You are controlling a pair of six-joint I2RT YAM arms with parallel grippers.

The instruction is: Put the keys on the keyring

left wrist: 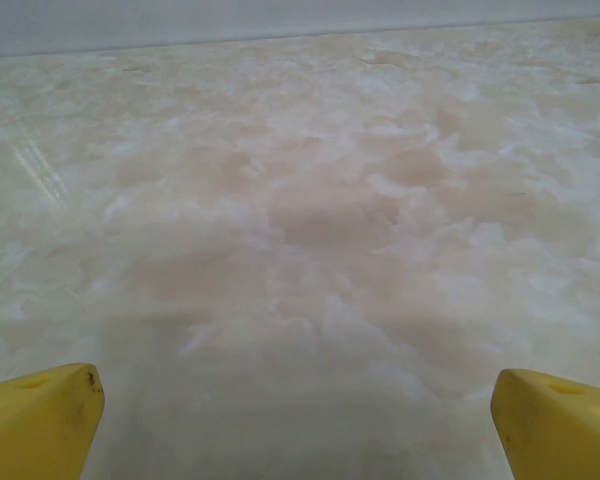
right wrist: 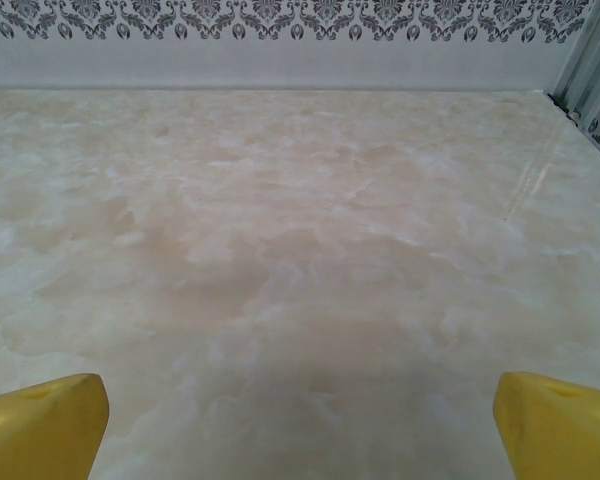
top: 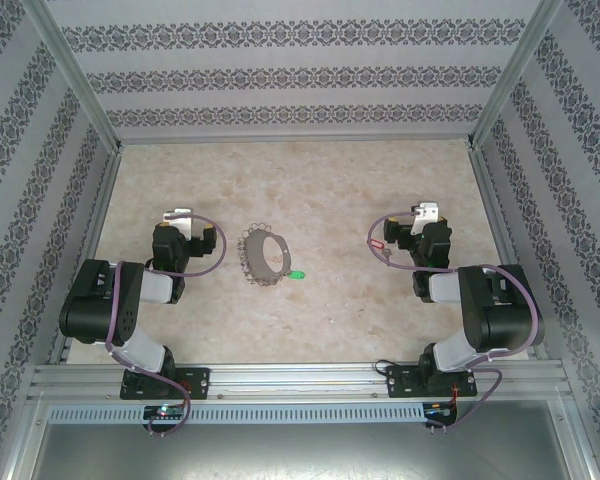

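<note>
Keyring (top: 263, 256), large grey loop fringed with silvery rings: centre of table (top: 330, 190). Key (top: 377, 242), small, silver, red tag: rightward, well apart. Left fingers (left wrist: 40, 420), right fingers (right wrist: 40, 425): spread, empty. Seemingly unstarted; grasping, threading remain.

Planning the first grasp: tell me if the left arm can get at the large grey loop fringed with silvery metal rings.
Probably yes: the grey ring-fringed loop lies on bare table beside the left gripper, open and empty, with nothing between; the gripper must turn towards it.
</note>
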